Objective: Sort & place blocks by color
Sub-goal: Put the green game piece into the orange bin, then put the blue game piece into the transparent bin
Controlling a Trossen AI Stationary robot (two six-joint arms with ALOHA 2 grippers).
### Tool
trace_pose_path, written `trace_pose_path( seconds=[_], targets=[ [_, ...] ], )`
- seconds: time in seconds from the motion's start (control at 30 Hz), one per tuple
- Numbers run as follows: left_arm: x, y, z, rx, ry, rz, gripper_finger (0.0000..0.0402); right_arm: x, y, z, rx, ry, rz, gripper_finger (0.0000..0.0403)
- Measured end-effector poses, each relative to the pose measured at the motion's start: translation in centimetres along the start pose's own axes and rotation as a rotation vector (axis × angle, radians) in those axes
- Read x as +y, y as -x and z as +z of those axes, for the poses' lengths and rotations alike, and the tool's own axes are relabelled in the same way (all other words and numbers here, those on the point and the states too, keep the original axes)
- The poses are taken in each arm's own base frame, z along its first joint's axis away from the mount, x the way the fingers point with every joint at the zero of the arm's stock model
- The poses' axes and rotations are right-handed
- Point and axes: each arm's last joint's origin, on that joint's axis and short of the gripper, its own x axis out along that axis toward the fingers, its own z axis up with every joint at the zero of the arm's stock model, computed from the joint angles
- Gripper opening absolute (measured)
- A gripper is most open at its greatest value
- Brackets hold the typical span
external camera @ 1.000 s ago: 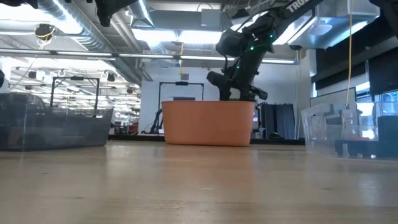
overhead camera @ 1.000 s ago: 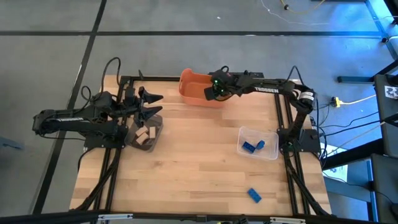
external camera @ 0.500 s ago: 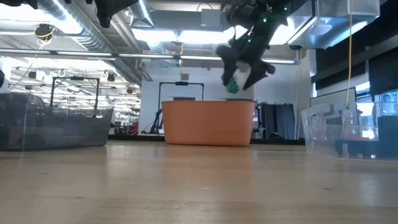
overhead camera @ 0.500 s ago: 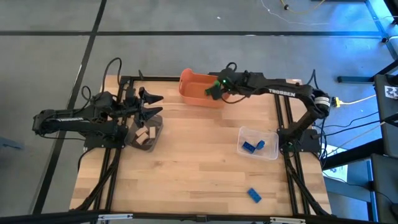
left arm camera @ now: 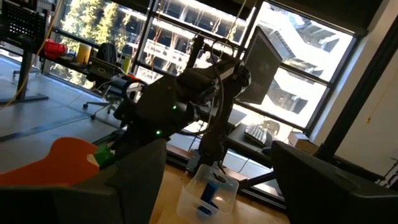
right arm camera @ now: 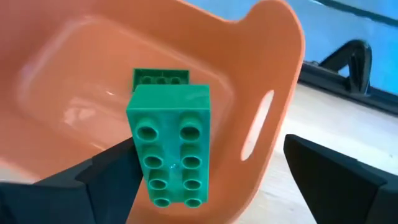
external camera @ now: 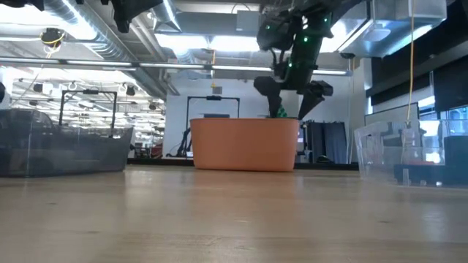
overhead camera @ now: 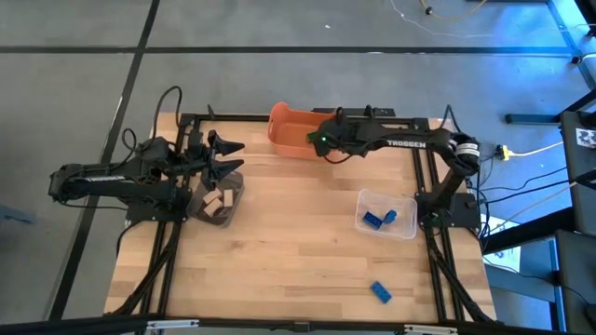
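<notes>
Since the green brick (right arm camera: 169, 144) is small, rigid moulded plastic with a studded top, I judge it light and a little slick, best pinched across its two long flat sides, not over the studs. In the right wrist view it shows over the orange tub (right arm camera: 273, 81), beside one dark finger, while the other finger stands well apart; so the right end effector (overhead camera: 319, 141) looks spread, and whether anything yet touches the brick I cannot tell. A second green brick (right arm camera: 160, 78) lies on the tub's floor.

Blue bricks (overhead camera: 376, 219) sit in the clear tray (overhead camera: 408, 229), one blue brick (overhead camera: 381, 291) lies loose on the surface (overhead camera: 298, 251), and tan blocks (overhead camera: 215, 202) fill the dark bin under the left end effector (overhead camera: 226, 156), which hangs spread.

"TROSSEN" is printed in white on the right arm (overhead camera: 402, 143).
</notes>
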Motion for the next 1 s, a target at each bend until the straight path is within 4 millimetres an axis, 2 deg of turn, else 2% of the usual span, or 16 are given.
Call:
trace_pose_path(
  seconds=[0.17, 0.53, 0.7, 0.83, 1.0],
  targets=[
    [0.0, 0.0, 0.0, 0.0, -0.001, 0.0, 0.0282, 0.9, -0.9, -1.1, 0.065, 0.019, 0.018, 0.0374],
    [0.0, 0.0, 0.0, -0.001, -0.027, 0.004, 0.0282, 2.0, 0.5, -1.8, 0.157, 0.033, 0.179, 0.0374],
    [0.1, 0.0, 0.0, -0.008, -0.027, 0.023, 0.0282, 1.7, 1.6, -1.3, 0.109, 0.031, 0.195, 0.0374],
    [0.1, 0.0, 0.0, -0.008, -0.026, 0.023, 0.0282, 0.8, 3.9, 0.1, 0.015, 0.068, 0.257, 0.0374],
    [0.0, 0.0, 0.0, -0.002, -0.003, 0.005, 0.0283, -1.6, 7.9, 0.8, -0.036, 0.162, 0.297, 0.0374]
  ],
)
